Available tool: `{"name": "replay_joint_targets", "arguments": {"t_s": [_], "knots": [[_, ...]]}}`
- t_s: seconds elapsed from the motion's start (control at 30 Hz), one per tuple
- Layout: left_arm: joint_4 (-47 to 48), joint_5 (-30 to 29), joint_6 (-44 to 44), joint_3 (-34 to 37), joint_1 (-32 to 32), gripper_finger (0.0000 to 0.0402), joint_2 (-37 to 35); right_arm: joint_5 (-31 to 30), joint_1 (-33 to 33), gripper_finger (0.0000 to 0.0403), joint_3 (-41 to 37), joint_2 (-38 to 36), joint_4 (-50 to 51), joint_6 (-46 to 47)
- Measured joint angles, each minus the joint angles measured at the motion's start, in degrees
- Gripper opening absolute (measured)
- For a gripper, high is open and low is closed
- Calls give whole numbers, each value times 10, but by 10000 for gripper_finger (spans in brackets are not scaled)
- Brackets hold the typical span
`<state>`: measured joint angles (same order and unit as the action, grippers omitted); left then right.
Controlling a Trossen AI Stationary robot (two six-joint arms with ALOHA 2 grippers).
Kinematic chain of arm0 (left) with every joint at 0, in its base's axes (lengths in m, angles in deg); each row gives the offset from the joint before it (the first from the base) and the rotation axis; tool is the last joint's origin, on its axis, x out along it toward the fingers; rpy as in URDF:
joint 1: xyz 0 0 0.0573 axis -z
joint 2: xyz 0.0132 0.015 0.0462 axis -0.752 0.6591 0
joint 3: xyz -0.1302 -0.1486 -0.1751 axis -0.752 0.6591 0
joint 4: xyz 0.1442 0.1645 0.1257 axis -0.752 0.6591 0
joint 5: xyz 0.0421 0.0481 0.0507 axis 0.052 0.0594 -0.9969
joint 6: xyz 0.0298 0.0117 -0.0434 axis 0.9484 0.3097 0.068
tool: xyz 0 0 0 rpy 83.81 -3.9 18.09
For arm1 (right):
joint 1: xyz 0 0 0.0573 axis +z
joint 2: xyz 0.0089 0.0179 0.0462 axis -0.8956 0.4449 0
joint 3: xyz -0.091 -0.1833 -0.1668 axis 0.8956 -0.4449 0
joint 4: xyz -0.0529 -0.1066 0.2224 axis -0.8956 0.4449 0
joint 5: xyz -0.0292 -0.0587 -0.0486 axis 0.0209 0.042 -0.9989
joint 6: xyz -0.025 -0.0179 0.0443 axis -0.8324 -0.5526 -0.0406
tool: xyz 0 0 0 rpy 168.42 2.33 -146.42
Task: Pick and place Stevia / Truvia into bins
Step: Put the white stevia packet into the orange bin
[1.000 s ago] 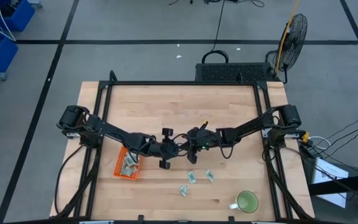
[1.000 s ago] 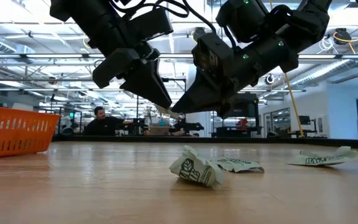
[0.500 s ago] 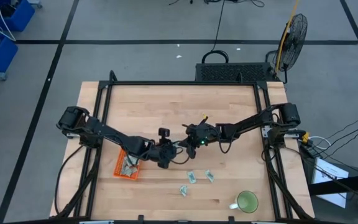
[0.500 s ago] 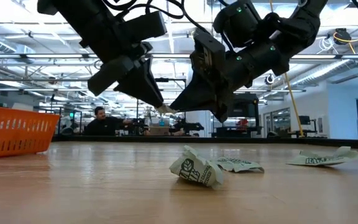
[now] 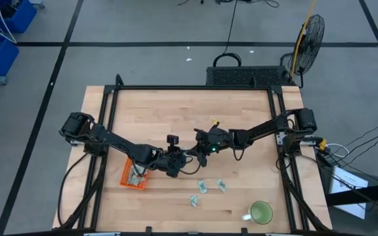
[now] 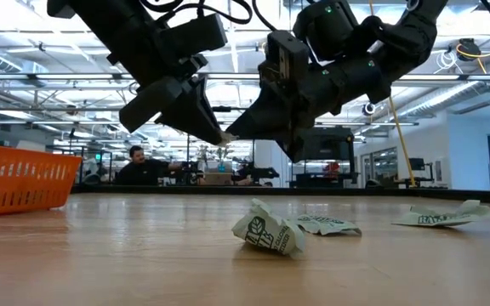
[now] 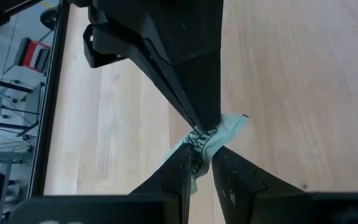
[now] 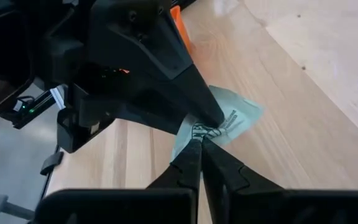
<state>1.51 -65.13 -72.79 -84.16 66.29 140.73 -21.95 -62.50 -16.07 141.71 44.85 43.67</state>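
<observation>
Since the earlier frame your two arms have risen slightly. The right (image 8: pixel 199 144) tool pinches one Stevia packet (image 8: pixel 225 118) in mid-air above the bench (image 5: pixel 176 111), the left still part open around it. You have perhaps a few packets already in the tray; three packets (image 5: pixel 202 187) remain on the bench.

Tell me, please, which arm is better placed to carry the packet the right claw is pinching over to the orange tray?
Left, probably. The right claw grips the packet above the table and the left claw has not yet closed on it, but the orange tray lies on the left arm's side, beside that arm.
</observation>
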Motion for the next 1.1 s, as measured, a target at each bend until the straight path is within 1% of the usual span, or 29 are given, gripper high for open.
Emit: {"name": "replay_joint_targets", "arguments": {"t_s": [0.3, 0.37, 0.5, 0.67, 0.83, 1.03, 1.1], "knots": [[-1, 0, 0, 0, 0, 70, 0, -2, 0, 4, 0, 0, 0, -4], [-1, -1, -2, 0, 0, 59, 0, -3, 0, 4, 0, 0, 0, -7], [-2, 0, -1, 0, 0, 12, 0, -3, 0, 4, 0, 0, 2, -10], [-2, 0, 0, 0, 0, 10, 0, -3, -5, 7, 1, 0, 21, -10], [0, -2, -1, 0, 6, 7, -7, -5, -13, 37, 0, 1, 55, -12], [19, -9, -8, 0, 14, 5, -19, -5, -18, 86, 0, 0, 56, -35], [71, -17, -30, -1, 22, 5, -38, -5, -18, 97, 0, 0, 57, -44]]}}
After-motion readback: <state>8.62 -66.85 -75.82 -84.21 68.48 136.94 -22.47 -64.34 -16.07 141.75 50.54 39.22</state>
